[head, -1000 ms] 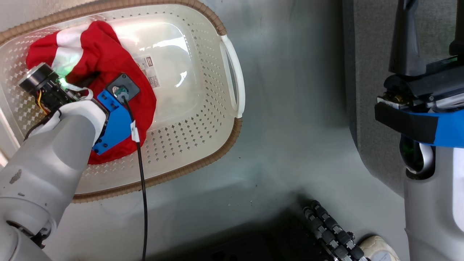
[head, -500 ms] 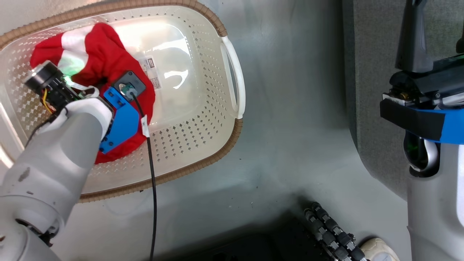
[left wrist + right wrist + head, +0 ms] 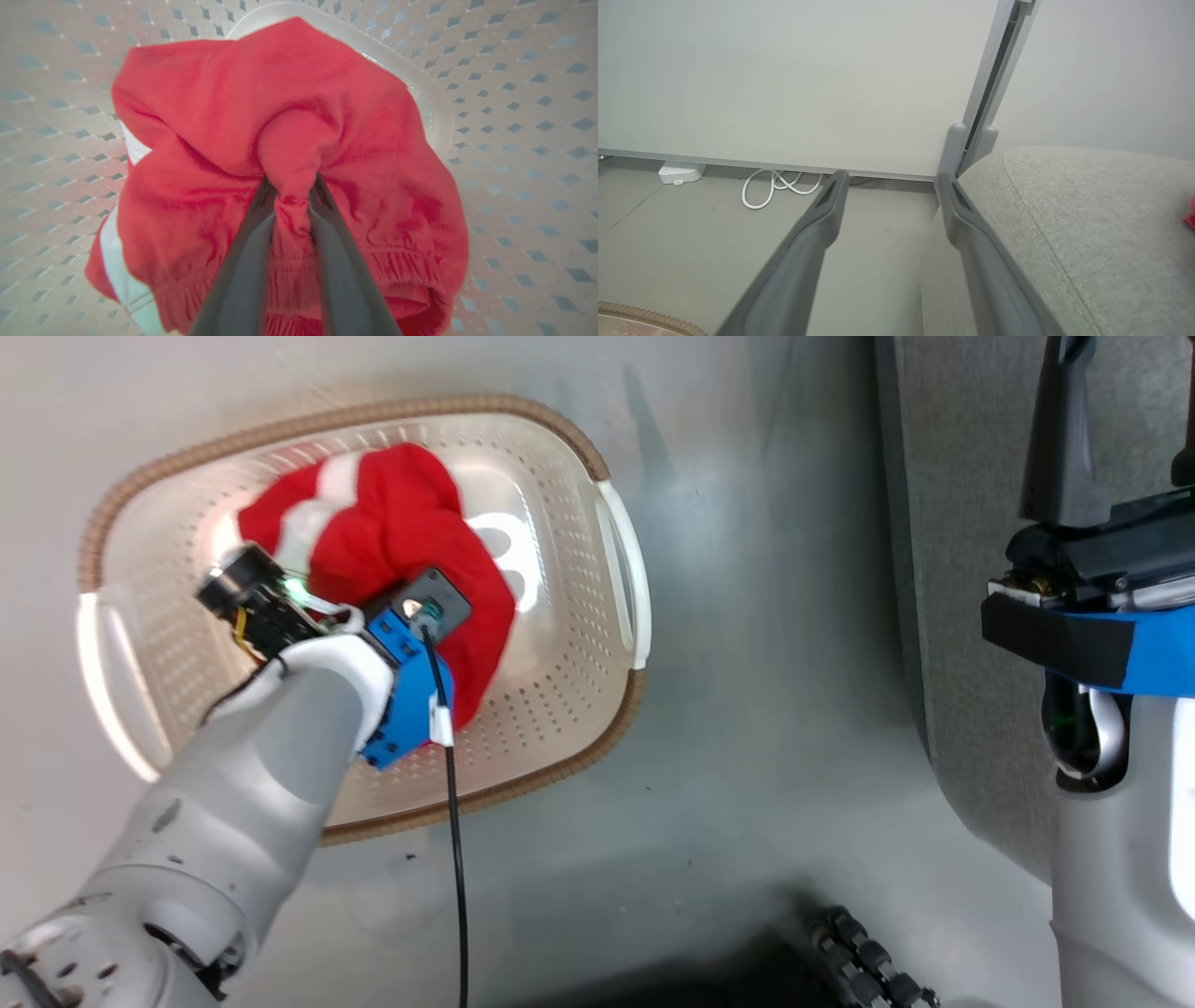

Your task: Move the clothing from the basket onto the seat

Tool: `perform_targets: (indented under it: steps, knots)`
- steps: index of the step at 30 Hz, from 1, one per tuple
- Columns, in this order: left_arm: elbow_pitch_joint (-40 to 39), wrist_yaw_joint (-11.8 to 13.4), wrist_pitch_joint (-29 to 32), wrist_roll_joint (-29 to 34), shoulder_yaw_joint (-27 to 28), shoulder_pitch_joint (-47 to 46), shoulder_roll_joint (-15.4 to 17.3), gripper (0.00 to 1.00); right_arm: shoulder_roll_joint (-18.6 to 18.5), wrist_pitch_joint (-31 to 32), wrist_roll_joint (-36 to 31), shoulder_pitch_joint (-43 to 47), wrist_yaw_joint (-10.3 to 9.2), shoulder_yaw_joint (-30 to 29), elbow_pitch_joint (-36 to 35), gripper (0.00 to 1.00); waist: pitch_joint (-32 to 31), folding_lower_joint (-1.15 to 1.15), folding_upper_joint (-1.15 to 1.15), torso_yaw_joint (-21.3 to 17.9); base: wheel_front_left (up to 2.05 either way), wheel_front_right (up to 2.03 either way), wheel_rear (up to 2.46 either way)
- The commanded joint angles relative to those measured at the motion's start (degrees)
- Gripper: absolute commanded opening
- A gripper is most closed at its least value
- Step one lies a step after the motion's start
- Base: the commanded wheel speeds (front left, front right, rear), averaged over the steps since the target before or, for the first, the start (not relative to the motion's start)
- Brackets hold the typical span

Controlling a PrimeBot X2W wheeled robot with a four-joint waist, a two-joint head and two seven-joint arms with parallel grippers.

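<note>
The clothing (image 3: 401, 532), a bright red garment with white panels, hangs bunched over the cream perforated basket (image 3: 560, 761). In the left wrist view my left gripper (image 3: 292, 189) is shut on a gathered fold of the red clothing (image 3: 299, 93), with the basket wall (image 3: 514, 93) behind it. In the head view my pale left forearm and blue wrist mount hide the fingers. My right gripper (image 3: 889, 179) is open and holds nothing, at the edge of the grey seat (image 3: 1064, 224). From the head it shows at the right (image 3: 1120, 429) over the seat (image 3: 962, 476).
A white cable coil (image 3: 775, 186) and a small white box (image 3: 682, 172) lie on the floor by the wall. A black ribbed roller (image 3: 868, 961) sits at the bottom. A scrap of red fabric (image 3: 1190, 217) lies on the seat's right edge.
My left gripper has shut on the garment and drawn it up into a bunch, now covering the label. The head camera has pulled back, so more of the basket shows.
</note>
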Motion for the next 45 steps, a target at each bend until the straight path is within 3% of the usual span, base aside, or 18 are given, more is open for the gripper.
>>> perform_targets:
  steps: [1,17,34,45]
  knots:
    - [-0.39,-0.16,-1.55,-0.82,0.19,0.95,-0.87,0.0,0.07,-0.02,-0.45,1.16,0.01,-0.42,0.48,1.0,-3.42,0.0,0.0,1.94,0.0,0.0,0.0]
    - [-6.53,-0.2,-10.55,-8.17,1.98,6.24,-4.59,0.0,-2.22,-0.03,-1.64,8.72,0.01,-2.26,5.69,1.0,-21.22,0.0,0.0,8.0,0.0,0.0,0.0]
    - [-26.89,1.61,-10.75,-6.69,15.18,16.12,-0.68,0.0,-3.01,-0.02,-1.47,18.55,0.01,-2.56,9.81,1.0,-37.22,0.0,0.0,11.11,0.0,0.0,0.0]
    - [-34.6,1.83,-10.77,-4.36,22.65,22.77,-0.14,0.0,-2.65,-0.03,-0.7,25.27,0.01,-0.03,11.54,1.0,-46.05,0.0,0.0,11.3,0.0,0.0,0.0]
